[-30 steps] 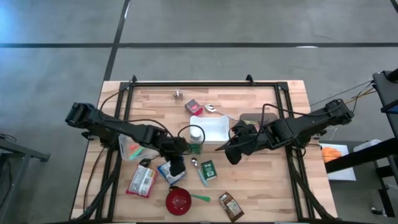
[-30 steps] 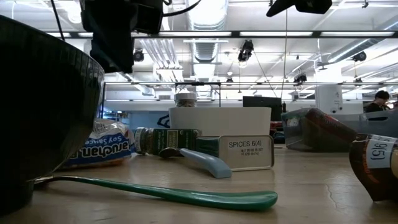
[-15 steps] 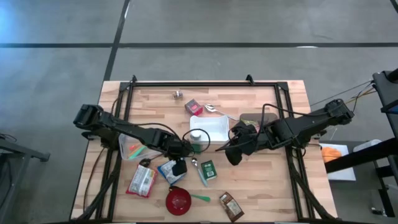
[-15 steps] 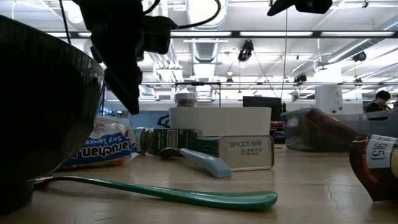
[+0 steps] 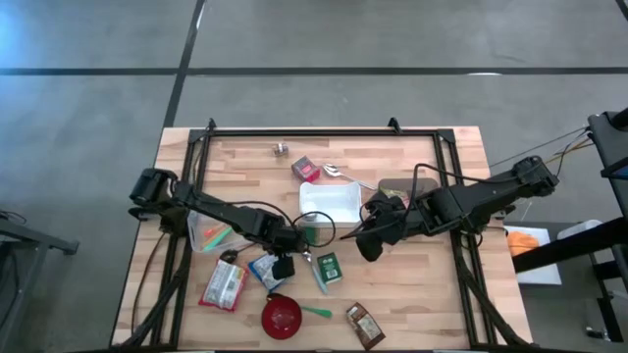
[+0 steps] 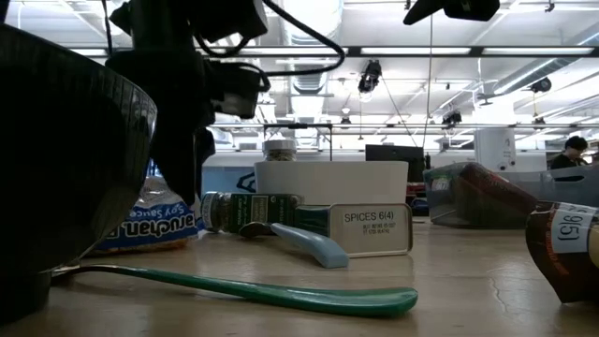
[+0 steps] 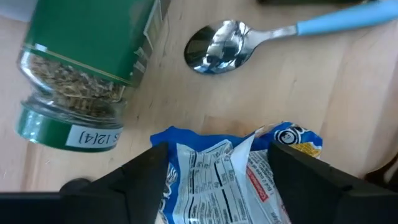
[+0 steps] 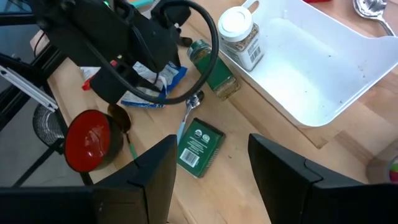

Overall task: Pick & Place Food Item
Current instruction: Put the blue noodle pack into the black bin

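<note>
the left gripper (image 5: 286,247) hangs low over the blue & white snack bag (image 7: 230,177), pointing down at it. its fingers (image 7: 134,180) are spread, one on each side of the bag's crinkled top, not pinching it. the bag lies flat on the wood worktop (image 5: 422,294), near the middle, just beside a green spice jar (image 7: 87,68) lying on its side. a shiny spoon w/ a light blue handle (image 7: 249,40) lies close by. a small green box (image 5: 329,267) sits near the spoon.

the white tray (image 5: 339,204) sits in the middle of the worktop, w/ a white-lid jar (image 8: 239,34) at its corner. the red bowl (image 5: 282,316) is at the near edge, w/ a green spoon (image 6: 243,288) next to it.

the right gripper (image 5: 365,238) waits up in the air beside the tray. its fingers (image 8: 152,180) are apart & hold nothing.
</note>
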Controlling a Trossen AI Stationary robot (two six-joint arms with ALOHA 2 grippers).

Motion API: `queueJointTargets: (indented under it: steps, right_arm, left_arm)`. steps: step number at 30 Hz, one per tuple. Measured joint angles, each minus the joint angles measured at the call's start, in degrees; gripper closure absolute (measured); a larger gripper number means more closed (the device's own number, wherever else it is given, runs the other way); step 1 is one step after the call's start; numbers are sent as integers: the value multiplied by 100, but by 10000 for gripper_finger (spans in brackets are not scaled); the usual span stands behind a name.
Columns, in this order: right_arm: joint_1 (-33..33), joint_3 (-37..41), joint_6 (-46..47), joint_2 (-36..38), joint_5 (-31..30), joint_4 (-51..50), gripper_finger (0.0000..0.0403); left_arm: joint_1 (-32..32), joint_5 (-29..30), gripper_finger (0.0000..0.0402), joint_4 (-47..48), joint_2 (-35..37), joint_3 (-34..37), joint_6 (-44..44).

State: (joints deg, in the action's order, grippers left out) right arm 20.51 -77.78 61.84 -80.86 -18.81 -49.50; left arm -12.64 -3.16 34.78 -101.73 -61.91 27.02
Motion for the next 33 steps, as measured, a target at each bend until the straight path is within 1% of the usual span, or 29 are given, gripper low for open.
queueJointTargets:
  steps: [3,6,9,14,15,19,24,33]
  right_arm:
    - [-2,0,-13,0,2,0,206]
    - [0,0,-15,0,1,0,206]
    - [-1,2,-15,0,0,0,206]
    - [-1,2,-15,0,0,2,206]
    - [0,2,-13,0,0,1,206]
    - [0,2,-4,0,3,2,206]
    - [0,2,11,0,81,3,206]
    - [0,4,10,0,85,9,206]
  left_arm:
    - [0,-46,168,31,-10,24,-134]
    - [0,-45,213,99,-5,33,-174]
    - [0,-46,268,129,-1,33,-176]
    - [0,-112,378,144,0,33,-174]
    - [0,-137,389,149,-1,33,-169]
    - [0,-308,399,152,5,33,-134]
    - [0,-453,400,291,131,21,82]
    - [0,-422,401,283,930,0,392]
